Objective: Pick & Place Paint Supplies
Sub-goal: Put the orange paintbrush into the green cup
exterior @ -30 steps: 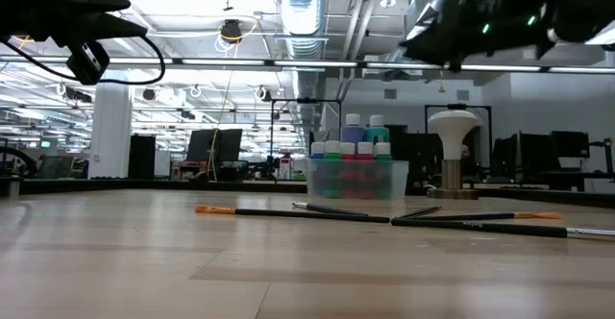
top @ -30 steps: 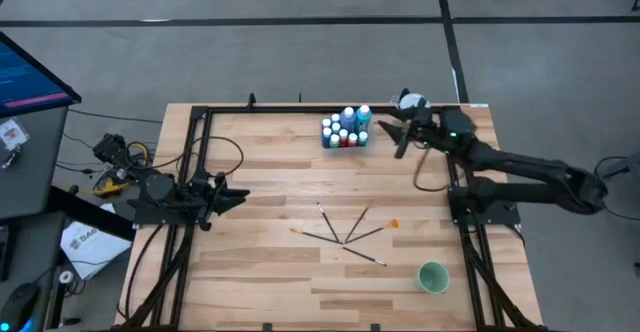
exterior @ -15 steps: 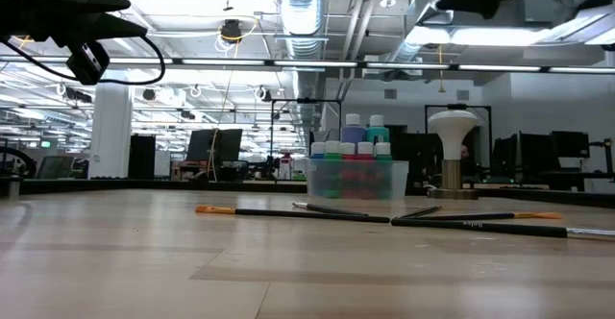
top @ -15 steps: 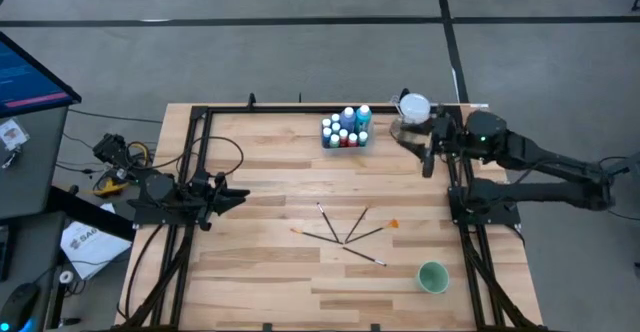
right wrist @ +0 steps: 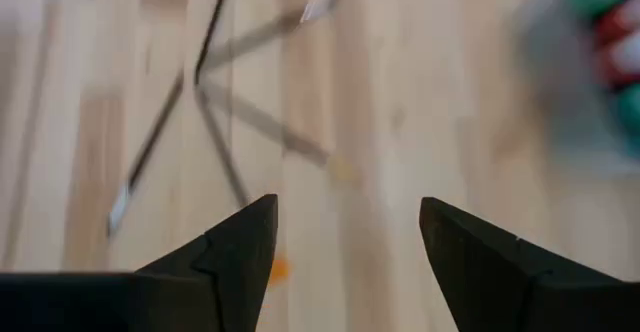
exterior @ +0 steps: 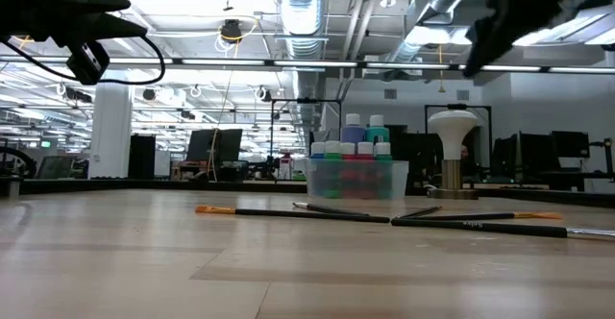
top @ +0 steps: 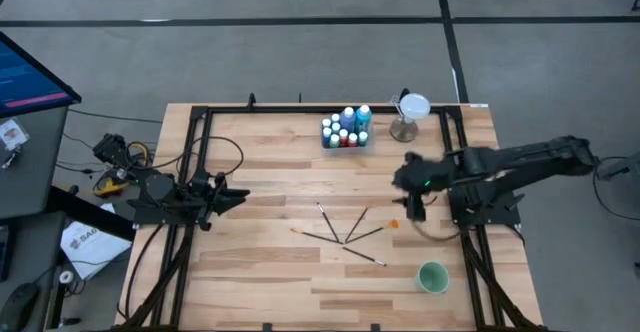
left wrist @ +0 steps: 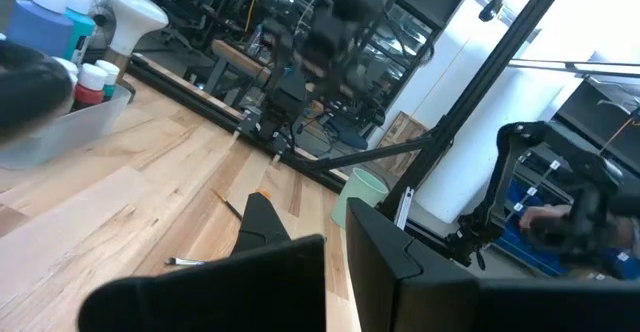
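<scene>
Several white-capped paint bottles (top: 345,130) stand together in a clear tub at the table's far side; the low view shows the bottles (exterior: 354,152) behind the brushes. Several thin dark paintbrushes (top: 345,234) lie fanned out flat on the wood at mid-table, blurred in the right wrist view as paintbrushes (right wrist: 215,102). My right gripper (top: 406,200) hangs open above the table just right of the brushes, slanting down, its fingers (right wrist: 245,247) wide apart with nothing between. My left gripper (top: 238,194) waits shut at the table's left, held level above the wood.
A white-topped stemmed stand (top: 410,110) is right of the tub at the far edge. A round green cup (top: 432,277) sits near the front right corner. Black frame rails (top: 195,152) run along the left, far and right sides. Bare wood lies between the brushes and the tub.
My right gripper has swung from beside the stand at the far edge toward the near edge, ending over the table just right of the brushes. It has tipped from level to slanting downward. Bottles, brushes and cup have stayed put.
</scene>
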Robot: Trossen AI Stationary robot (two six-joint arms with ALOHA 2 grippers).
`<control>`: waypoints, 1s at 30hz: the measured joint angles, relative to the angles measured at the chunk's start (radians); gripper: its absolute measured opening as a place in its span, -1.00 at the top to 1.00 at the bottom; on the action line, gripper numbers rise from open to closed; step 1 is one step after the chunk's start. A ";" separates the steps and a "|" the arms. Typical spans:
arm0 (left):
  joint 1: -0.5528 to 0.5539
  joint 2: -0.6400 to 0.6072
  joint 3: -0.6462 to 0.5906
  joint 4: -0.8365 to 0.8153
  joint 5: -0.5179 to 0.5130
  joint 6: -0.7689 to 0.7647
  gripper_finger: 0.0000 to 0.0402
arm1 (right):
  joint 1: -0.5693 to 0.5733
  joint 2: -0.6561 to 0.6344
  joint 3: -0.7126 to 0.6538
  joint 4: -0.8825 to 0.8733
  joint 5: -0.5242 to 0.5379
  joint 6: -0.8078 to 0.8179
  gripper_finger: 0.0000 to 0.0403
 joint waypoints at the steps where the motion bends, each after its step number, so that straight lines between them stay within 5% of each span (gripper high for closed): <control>1: 0.000 0.000 0.000 0.000 0.000 0.000 0.99 | 0.021 0.033 0.000 -0.015 -0.001 0.000 -0.19; 15: 0.000 0.000 0.000 0.000 0.000 0.000 0.99 | 0.193 0.469 0.000 -0.056 -0.108 0.033 -0.19; 30: 0.000 0.000 0.000 0.003 0.000 0.000 0.99 | 0.195 0.584 -0.133 0.182 -0.092 0.020 -0.17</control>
